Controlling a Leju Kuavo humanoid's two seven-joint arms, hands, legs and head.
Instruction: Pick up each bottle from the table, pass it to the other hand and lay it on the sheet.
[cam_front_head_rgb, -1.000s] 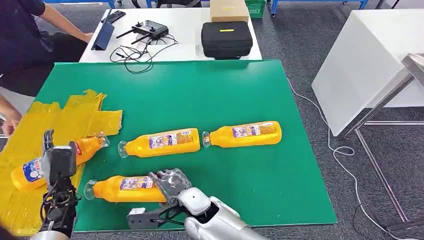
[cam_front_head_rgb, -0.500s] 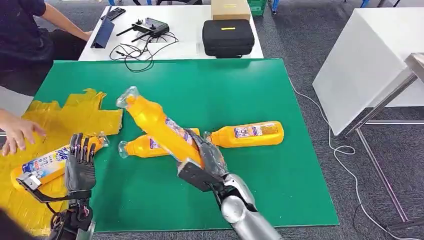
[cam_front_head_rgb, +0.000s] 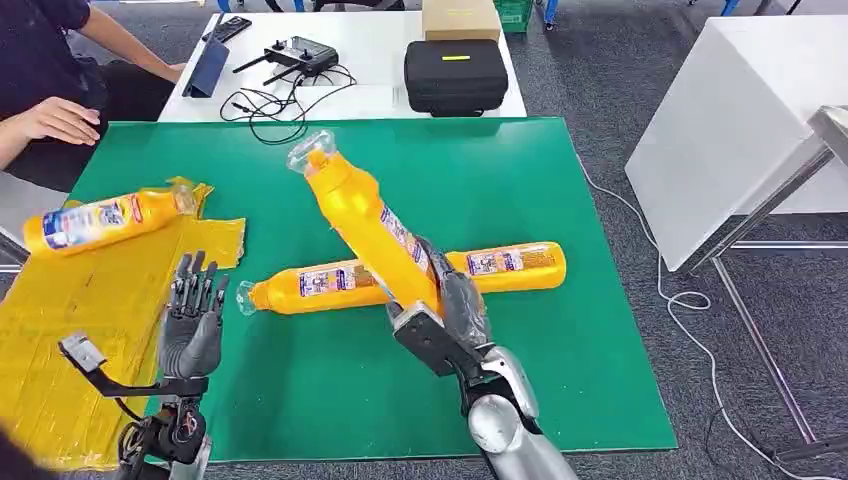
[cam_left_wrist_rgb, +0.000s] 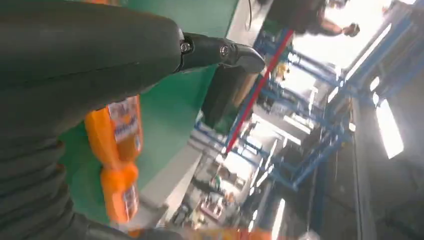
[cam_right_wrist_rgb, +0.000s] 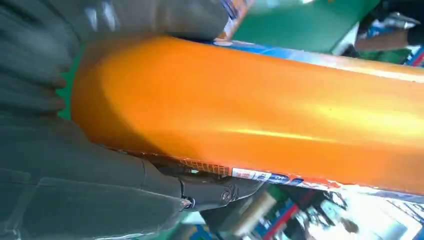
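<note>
Black case, cardboard box, controller with cables, person's hand, white table

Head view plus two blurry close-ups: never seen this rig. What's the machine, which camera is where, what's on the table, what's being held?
It is a humanoid robot with two silver arms, each ending in a many-fingered hand. The wide picture comes from a camera high on its body, looking down at a green table. The two close-ups come from cameras at the wrists, just behind each hand, and they are turned, so they look odd.

The right hand grips an orange bottle and holds it tilted above the table; the right wrist view shows that bottle's body up close. The left hand is raised with fingers apart and holds nothing.

Two more orange bottles lie on the green: one in the middle and one to its right. A fourth bottle lies on the yellow sheet at the left. A person's hand rests at the far left.
</note>
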